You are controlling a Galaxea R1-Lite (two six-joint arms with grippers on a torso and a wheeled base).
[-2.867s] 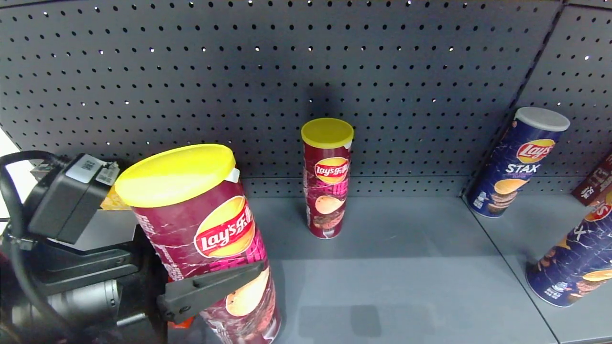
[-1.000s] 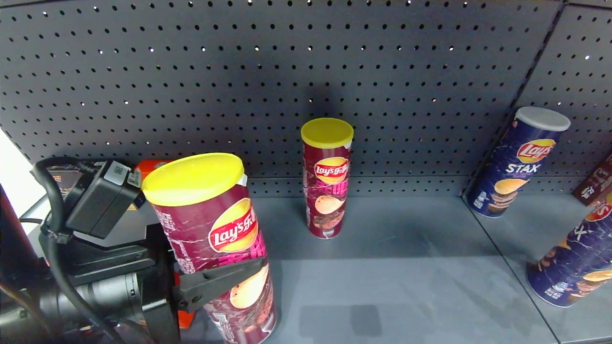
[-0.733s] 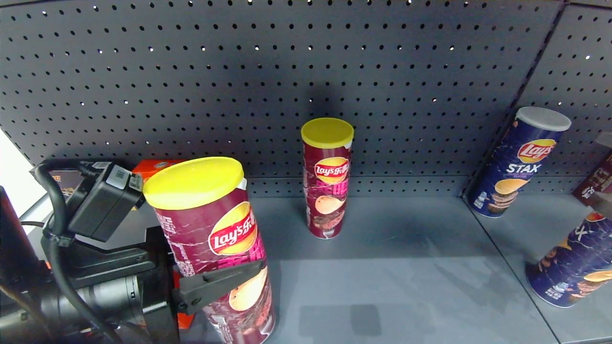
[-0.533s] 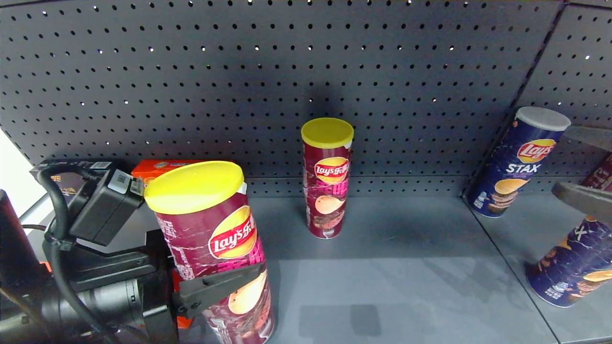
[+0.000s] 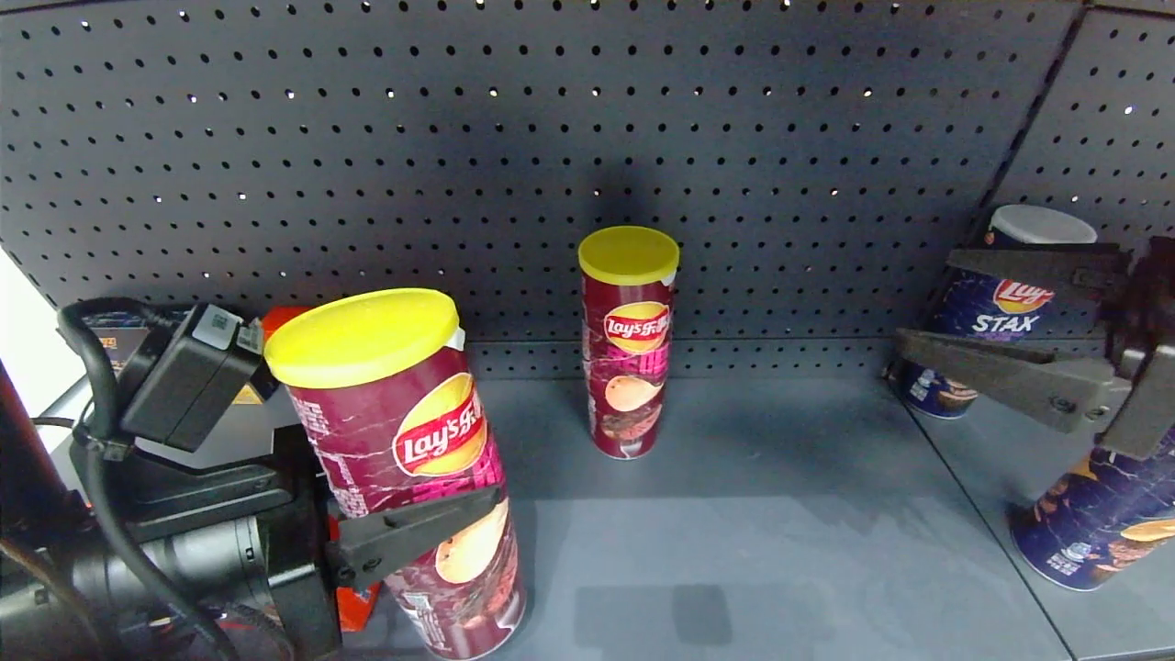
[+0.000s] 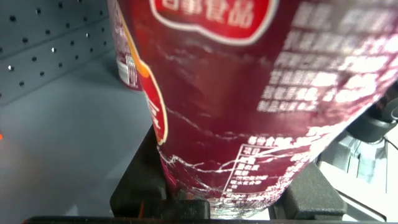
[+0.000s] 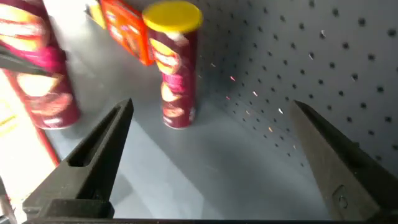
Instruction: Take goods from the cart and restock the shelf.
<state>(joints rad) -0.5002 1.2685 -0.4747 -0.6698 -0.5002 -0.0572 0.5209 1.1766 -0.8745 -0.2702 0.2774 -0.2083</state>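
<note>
Can of crisps [image 5: 404, 431] sits clamped in L hand [image 5: 413, 523] (R hand [image 5: 929, 303] spread wide).

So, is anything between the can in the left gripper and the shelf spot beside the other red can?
Nothing visible: bare shelf lies between the held can and the standing red can.

Glossy can [image 5: 413, 468], matt perforated metal shelf [image 5: 734, 514]

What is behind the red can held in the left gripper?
An orange box stands behind the red can; the can and the left gripper cover most of it. Beyond is the pegboard wall.
</note>
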